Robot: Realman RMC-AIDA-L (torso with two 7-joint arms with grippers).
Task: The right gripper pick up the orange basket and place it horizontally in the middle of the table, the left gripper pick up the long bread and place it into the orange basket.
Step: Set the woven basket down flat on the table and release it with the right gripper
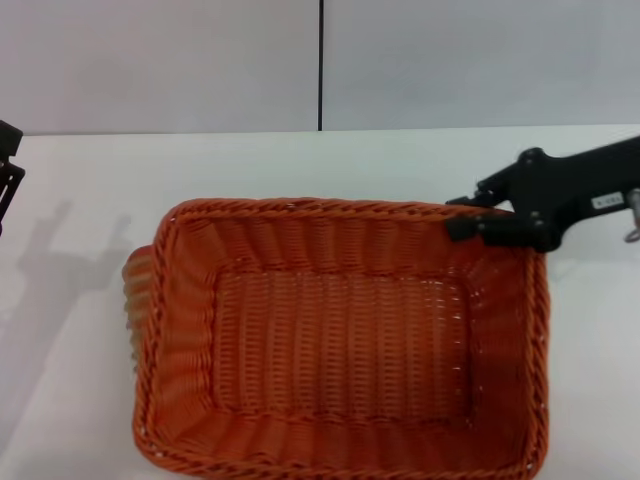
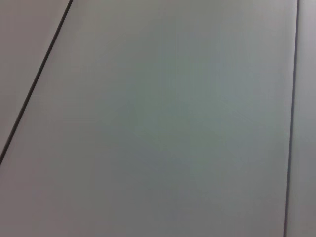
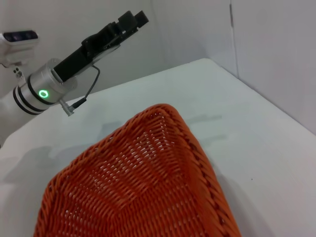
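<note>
White table point(image 1: 80, 170), grey wall point(image 1: 160, 60) — orange basket point(image 1: 340, 340) centred

One basket, one partly hidden loaf, two robot arms on one table.

There is one orange basket point(image 1: 340, 345), one white table point(image 1: 330, 165), and one striped long bread point(image 1: 137, 300) peeking out beside the basket. Two black grippers show: the right gripper point(image 1: 465, 215) and the left gripper point(image 1: 8, 170). One dark seam point(image 1: 321, 65) divides the wall.
</note>
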